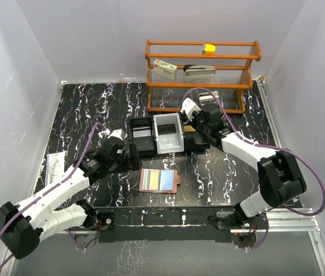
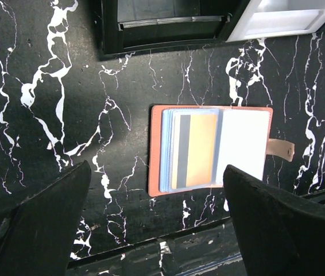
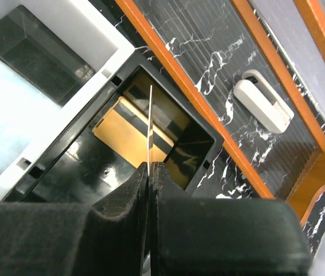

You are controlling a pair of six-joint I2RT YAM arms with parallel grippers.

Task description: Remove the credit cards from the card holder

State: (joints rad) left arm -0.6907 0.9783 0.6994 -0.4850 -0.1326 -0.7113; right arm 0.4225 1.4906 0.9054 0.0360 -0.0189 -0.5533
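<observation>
Clearly, the left pincer [image 2: 157, 169] stood wide apart above the salmon-pink leather-like bifold card holder [image 2: 243, 144], lying open on the black marbled counter [image 2: 53, 86] — a yellow-orange plastic card [image 2: 200, 146] on top of pale blue cards [image 2: 165, 150] inside. The right pincer [image 3: 150, 172] was clamped on a thin card [image 3: 150, 121] seen edge-on, over a black tray compartment [image 3: 200, 146] holding a tan-orange card [image 3: 122, 135].

Bright, even light fell from overhead, washing the white walls [image 1: 30, 69] pale and leaving only soft shadows on the table [image 1: 82, 109]. Close to the lens, the left fingers [image 2: 36, 224] and right fingers [image 3: 208, 236] were dark blurs; the card holder [image 2: 240, 144] and the credit card [image 3: 150, 126] edge were sharp
</observation>
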